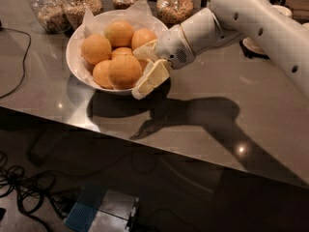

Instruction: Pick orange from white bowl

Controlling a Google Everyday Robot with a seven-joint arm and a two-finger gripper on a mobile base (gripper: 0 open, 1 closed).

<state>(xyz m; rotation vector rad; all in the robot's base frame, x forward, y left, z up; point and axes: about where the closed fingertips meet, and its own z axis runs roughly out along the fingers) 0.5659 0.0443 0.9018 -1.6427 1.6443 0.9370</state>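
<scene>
The white bowl, lined with crinkled white paper, stands at the back left of the grey counter and holds several oranges. The largest-looking orange lies at the front, with others behind it. My gripper is at the bowl's right rim, reaching in from the right on the white arm. Its cream fingers are spread apart, the upper finger over the rim near the right-hand oranges and the lower finger beside the front orange. A sliver of orange shows between them.
Several glass jars of grains and nuts stand just behind the bowl. A black cable runs over the counter at the left. The counter's front edge runs diagonally below the bowl; cables and a box lie on the floor below.
</scene>
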